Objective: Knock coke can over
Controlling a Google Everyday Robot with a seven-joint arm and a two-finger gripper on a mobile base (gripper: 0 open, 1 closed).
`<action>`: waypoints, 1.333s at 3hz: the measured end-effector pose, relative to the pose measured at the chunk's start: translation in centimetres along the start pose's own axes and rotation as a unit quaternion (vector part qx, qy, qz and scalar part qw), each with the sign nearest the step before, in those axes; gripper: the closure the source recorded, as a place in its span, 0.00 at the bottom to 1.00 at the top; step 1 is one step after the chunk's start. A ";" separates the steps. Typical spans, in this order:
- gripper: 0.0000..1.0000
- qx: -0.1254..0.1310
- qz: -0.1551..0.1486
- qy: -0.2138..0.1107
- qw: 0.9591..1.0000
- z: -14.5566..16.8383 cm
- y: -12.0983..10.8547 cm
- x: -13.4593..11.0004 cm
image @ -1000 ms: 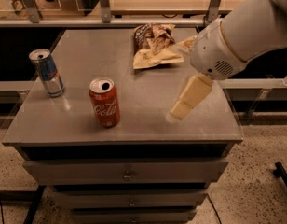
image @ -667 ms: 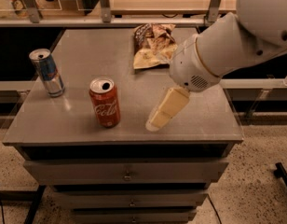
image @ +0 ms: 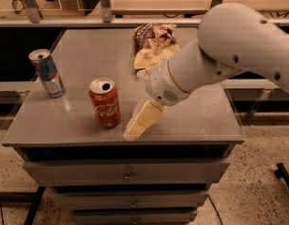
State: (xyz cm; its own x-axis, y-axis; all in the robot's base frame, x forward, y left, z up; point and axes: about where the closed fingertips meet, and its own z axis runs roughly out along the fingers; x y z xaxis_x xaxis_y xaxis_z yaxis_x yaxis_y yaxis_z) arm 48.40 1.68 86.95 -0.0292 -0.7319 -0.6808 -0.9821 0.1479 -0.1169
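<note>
The red coke can [image: 105, 102] stands upright on the grey table top [image: 88, 55], left of the middle near the front. My gripper [image: 134, 131] hangs from the big white arm [image: 219, 55] and points down at the table just to the right of the can, a short gap apart. Its cream-coloured fingers [image: 142, 118] are seen edge-on, one behind the other.
A slim blue-and-silver can [image: 46, 72] stands upright at the table's left side. A crumpled chip bag [image: 151, 48] lies at the back middle. The table's front edge [image: 121, 143] runs just under the gripper, with drawers [image: 128, 175] below.
My arm has swung left and toward the front edge, bringing the gripper from the table's right side to close beside the coke can. The cans have not moved.
</note>
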 end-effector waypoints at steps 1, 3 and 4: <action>0.00 -0.012 0.038 -0.051 0.998 1.8 -0.4 -0.6; 0.00 -0.022 0.086 -0.148 0.985 2.9 -0.4 -3.4; 0.00 -0.027 0.090 -0.182 0.979 3.5 0.2 -5.0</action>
State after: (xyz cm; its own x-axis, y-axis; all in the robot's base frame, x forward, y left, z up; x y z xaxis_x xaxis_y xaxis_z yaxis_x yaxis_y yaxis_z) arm 49.02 7.72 87.77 -0.1431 -0.4111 -0.9003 -0.9758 0.2103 0.0591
